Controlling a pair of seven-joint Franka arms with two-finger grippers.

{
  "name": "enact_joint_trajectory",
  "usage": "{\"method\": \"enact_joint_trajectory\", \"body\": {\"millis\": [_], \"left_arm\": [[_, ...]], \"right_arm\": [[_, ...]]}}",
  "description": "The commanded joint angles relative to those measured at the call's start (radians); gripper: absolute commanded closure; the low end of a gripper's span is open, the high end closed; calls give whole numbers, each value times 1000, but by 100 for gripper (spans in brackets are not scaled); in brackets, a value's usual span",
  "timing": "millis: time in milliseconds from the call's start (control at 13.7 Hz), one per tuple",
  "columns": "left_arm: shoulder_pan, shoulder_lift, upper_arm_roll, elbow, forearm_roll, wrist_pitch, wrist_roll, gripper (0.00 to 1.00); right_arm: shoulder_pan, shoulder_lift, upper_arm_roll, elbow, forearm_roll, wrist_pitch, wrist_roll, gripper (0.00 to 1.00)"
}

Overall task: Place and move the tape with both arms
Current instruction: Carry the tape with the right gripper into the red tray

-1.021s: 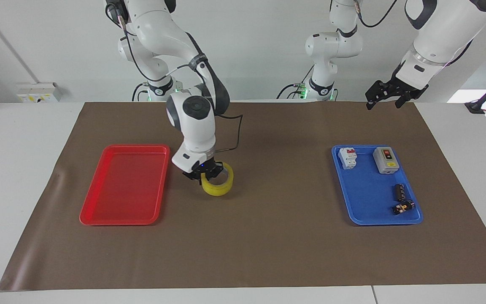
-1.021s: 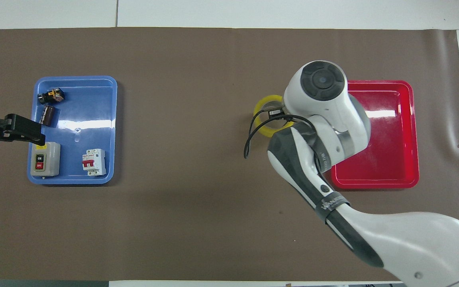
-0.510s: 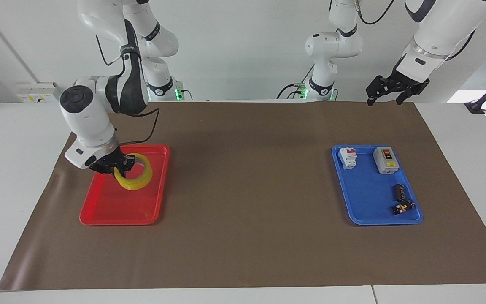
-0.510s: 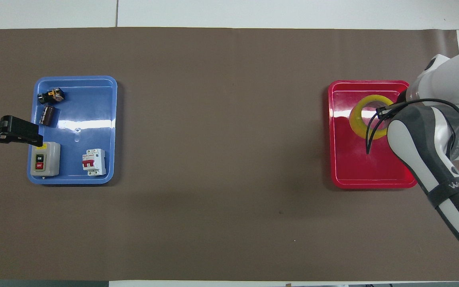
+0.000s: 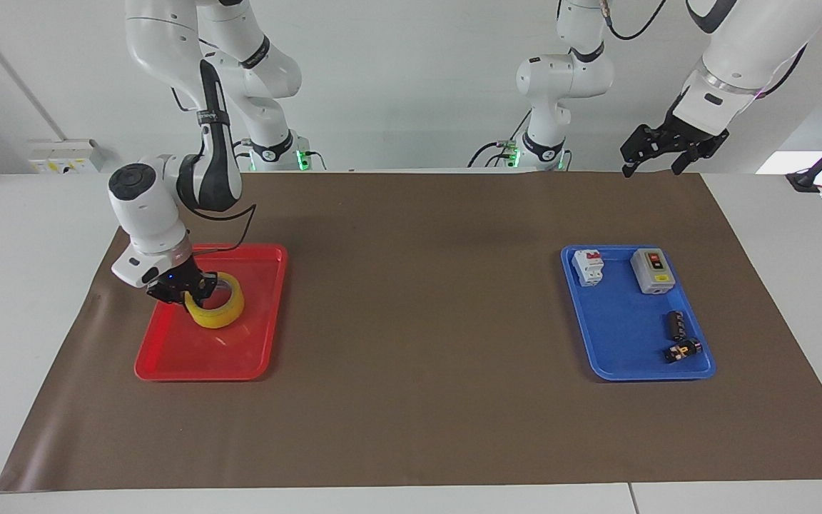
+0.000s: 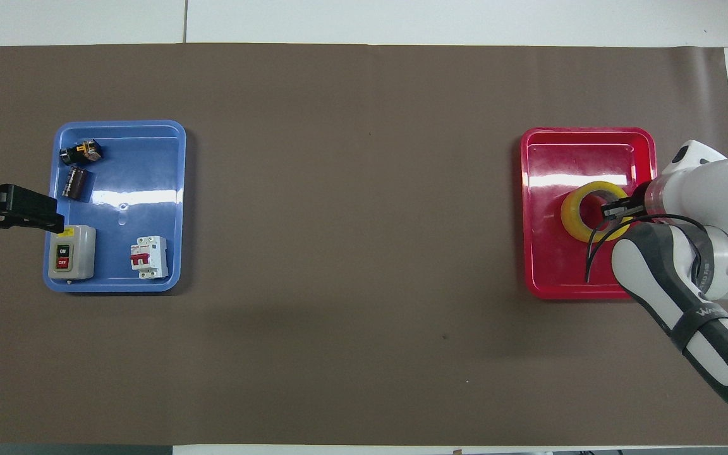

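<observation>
The yellow tape (image 5: 220, 313) (image 6: 577, 218) hangs tilted, low over the red tray (image 5: 168, 370) (image 6: 536, 278) at the right arm's end of the table. My right gripper (image 5: 193, 287) (image 6: 617, 209) is shut on the roll's rim, one finger inside the ring. A faint shadow lies on the tray floor under the roll. My left gripper (image 5: 650, 168) (image 6: 48, 216) waits open and empty in the air, over the brown mat's edge beside the blue tray (image 5: 618, 335) (image 6: 149, 183).
The blue tray holds a grey switch box (image 5: 652, 270) (image 6: 71, 252), a white circuit breaker (image 5: 588, 266) (image 6: 149, 256), a dark cylinder (image 5: 675, 323) (image 6: 76, 182) and a small black-yellow part (image 5: 681, 350) (image 6: 81, 151). The lower parts of my two white arms (image 5: 552, 78) stand at the robots' edge. A brown mat (image 5: 418, 321) covers the table.
My right gripper carried the tape from the mat's middle to over the red tray, then lowered it a little toward the tray's middle. The left gripper rose slightly.
</observation>
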Motion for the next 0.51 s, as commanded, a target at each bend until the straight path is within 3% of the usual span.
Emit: {"method": "enact_joint_trajectory", "body": {"millis": [0, 292, 438], "left_arm": [[2, -22, 8, -20, -21, 11, 11, 0], [0, -22, 8, -20, -21, 11, 11, 0], [2, -22, 8, -20, -21, 11, 11, 0]], "right_arm": [[-17, -53, 14, -64, -3, 26, -35, 100], [-16, -8, 14, -65, -3, 75, -25, 100], [-11, -5, 15, -52, -3, 74, -3, 1]]}}
